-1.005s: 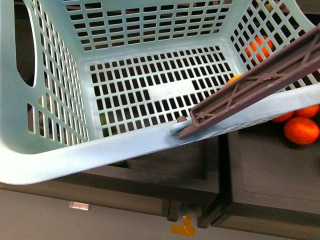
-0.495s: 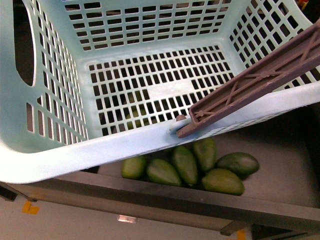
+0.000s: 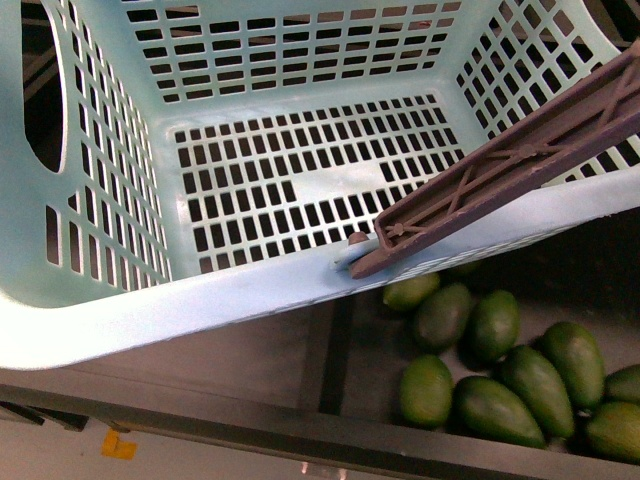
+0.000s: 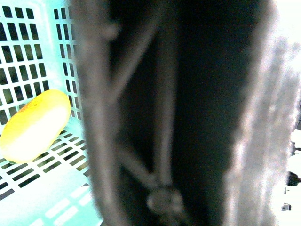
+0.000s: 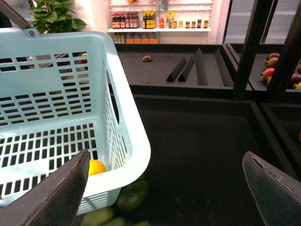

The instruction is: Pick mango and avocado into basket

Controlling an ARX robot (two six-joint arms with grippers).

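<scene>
Avocados [image 3: 497,408] shifted lower-centre to lower-right in front view — mango [image 4: 35,125] sits in basket [image 3: 200,300], right gripper [image 5: 165,155] gaping, empty — left gripper's jaws blurred, can't tell.

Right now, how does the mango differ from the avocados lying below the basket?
Colour: the mango is bright yellow; the avocados are green.
Place: the mango lies inside the basket on its slotted floor; the avocados lie outside it, on the dark shelf below.
Count: one mango alone; several avocados bunched close together.
Both are smooth, oblong fruits.
</scene>
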